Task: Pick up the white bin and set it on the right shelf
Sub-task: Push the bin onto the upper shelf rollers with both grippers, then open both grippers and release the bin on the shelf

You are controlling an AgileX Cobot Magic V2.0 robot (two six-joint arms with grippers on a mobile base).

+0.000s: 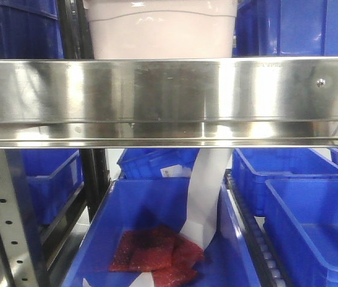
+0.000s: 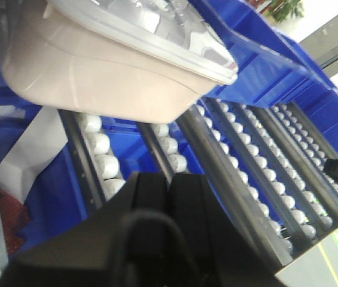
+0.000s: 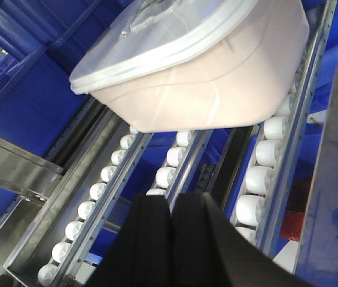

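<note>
The white bin (image 1: pixel 163 33) is a pinkish-white tub with a glossy lid. It rests on the white rollers of the right shelf, behind the shelf's broad steel front rail (image 1: pixel 169 95). The left wrist view has the white bin (image 2: pixel 97 72) at the upper left, ahead of my left gripper (image 2: pixel 170 179), which is shut on nothing and apart from it. In the right wrist view the white bin (image 3: pixel 204 78) sits on the roller tracks (image 3: pixel 264 167), beyond my right gripper (image 3: pixel 171 200), also shut and empty. Neither gripper shows in the front view.
Blue crates (image 1: pixel 294 27) flank the bin on the upper level and fill the level below (image 1: pixel 312 233). One lower crate holds red packets (image 1: pixel 154 254) and a white paper strip (image 1: pixel 204 197). A perforated grey upright (image 1: pixel 7 221) stands at the left.
</note>
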